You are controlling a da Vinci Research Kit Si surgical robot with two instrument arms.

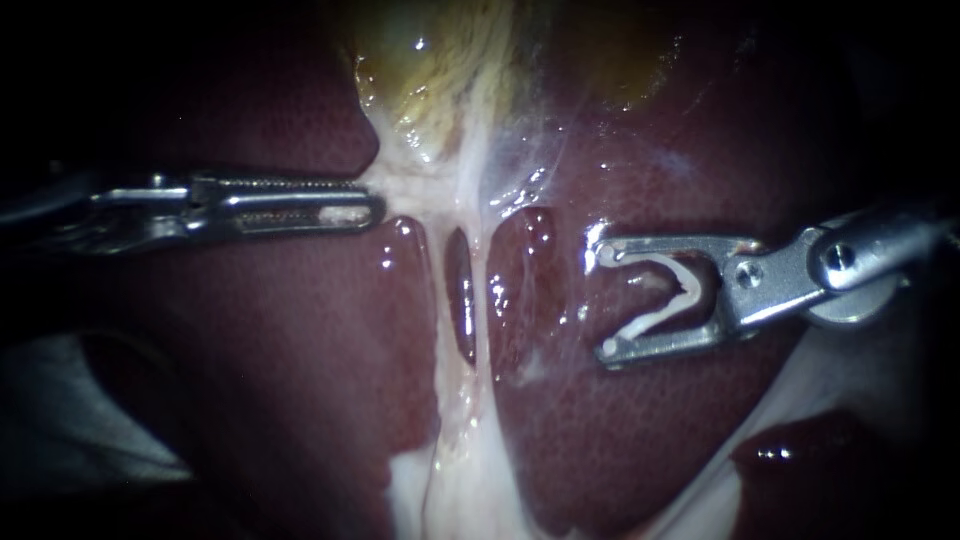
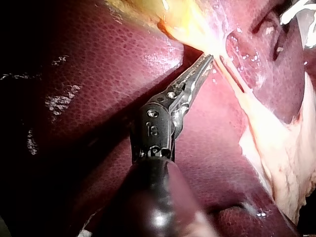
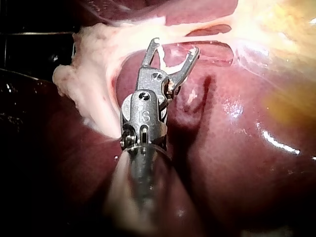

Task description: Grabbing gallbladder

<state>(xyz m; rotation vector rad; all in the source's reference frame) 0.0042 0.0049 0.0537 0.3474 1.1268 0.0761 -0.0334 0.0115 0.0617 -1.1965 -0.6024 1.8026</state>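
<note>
The yellowish gallbladder [image 1: 440, 70] lies at the top of the endoscope view, narrowing into pale tissue [image 1: 400, 190]. My left instrument [image 1: 375, 205] comes in level from the left, and its long toothed jaws lie together on the edge of that pale tissue at the gallbladder's lower end. The left wrist view shows the same jaw tips [image 2: 208, 59] pinching the pale yellow tissue [image 2: 197, 34]. My right instrument [image 1: 600, 300] hovers over the liver to the right. Its jaws stand wide apart and carry a white clip [image 1: 680, 285] between them, clear of the strands [image 3: 175, 47].
Dark red liver [image 1: 620, 430] fills the view. Two pale strands [image 1: 485, 300] run down from the gallbladder with a dark window [image 1: 462, 300] between them. They merge into white fatty tissue [image 1: 450, 480] below. A lump of pale fat [image 3: 84, 84] lies beside the right instrument.
</note>
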